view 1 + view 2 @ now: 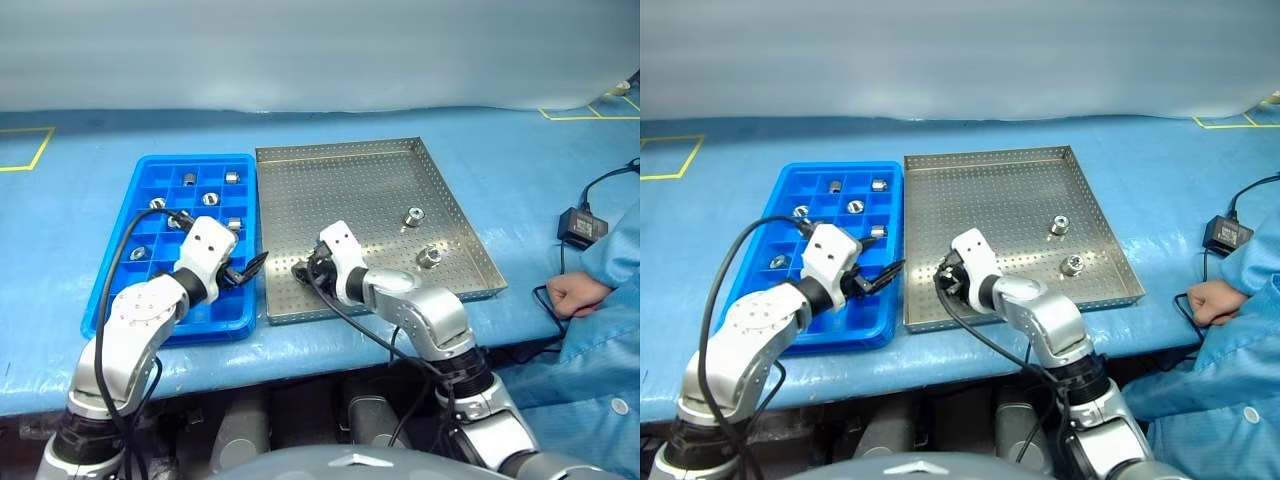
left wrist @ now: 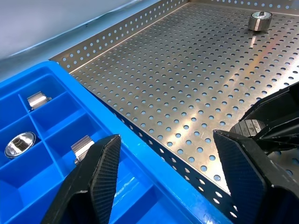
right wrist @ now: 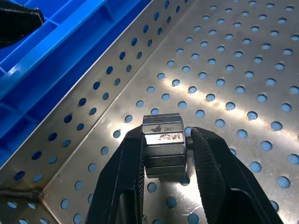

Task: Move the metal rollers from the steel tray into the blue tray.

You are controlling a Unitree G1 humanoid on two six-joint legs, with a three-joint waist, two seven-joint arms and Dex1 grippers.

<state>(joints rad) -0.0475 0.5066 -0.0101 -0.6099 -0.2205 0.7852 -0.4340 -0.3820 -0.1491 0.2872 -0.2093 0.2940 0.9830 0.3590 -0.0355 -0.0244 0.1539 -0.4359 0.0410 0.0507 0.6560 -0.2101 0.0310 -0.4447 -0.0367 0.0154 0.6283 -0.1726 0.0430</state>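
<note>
Right gripper (image 3: 166,154) I have clamped on a roller (image 3: 163,144) at the steel tray's (image 1: 470,240) near-left corner. Left gripper (image 2: 163,172) hangs open over the blue tray's (image 1: 150,170) near-right edge. Farther right lie two rollers (image 1: 421,235); six, I think, sit in the blue tray.

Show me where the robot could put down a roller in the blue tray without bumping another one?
In the blue tray, the compartments along the left edge and the near row look bare. The middle and far squares are crowded with metal rollers. The steel tray is bare across its far left half.
</note>
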